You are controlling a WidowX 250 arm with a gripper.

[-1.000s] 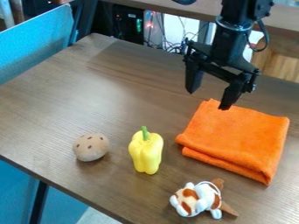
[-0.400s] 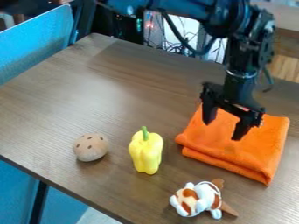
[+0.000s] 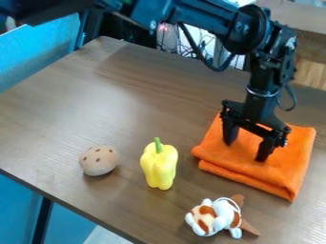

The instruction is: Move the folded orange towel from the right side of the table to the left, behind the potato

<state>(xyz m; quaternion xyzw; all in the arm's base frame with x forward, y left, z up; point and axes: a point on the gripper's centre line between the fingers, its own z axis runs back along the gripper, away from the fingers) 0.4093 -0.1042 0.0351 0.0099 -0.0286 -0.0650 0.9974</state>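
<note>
The black gripper [image 3: 246,151] stands open over the folded orange cloth [image 3: 280,168], its two fingertips at or just above the cloth's top with nothing gripped between them. To the cloth's left, a yellow bell pepper [image 3: 158,166] with a green stem stands on the brown table [image 3: 96,109]. Further left lies a round tan, dark-spotted toy [image 3: 98,160]. Below the cloth, near the front, is a small white and brown plush toy [image 3: 214,218] with a brown cone-like part at its right.
A blue panel [image 3: 45,52] borders the table at the upper left. Cables hang behind the far edge. The arm crosses the view's top from the upper left, above the table's far side.
The gripper has moved down and slightly right, from above the cloth's far corner to its middle, with its fingers open throughout. Cloth, pepper and toys have stayed in place.
</note>
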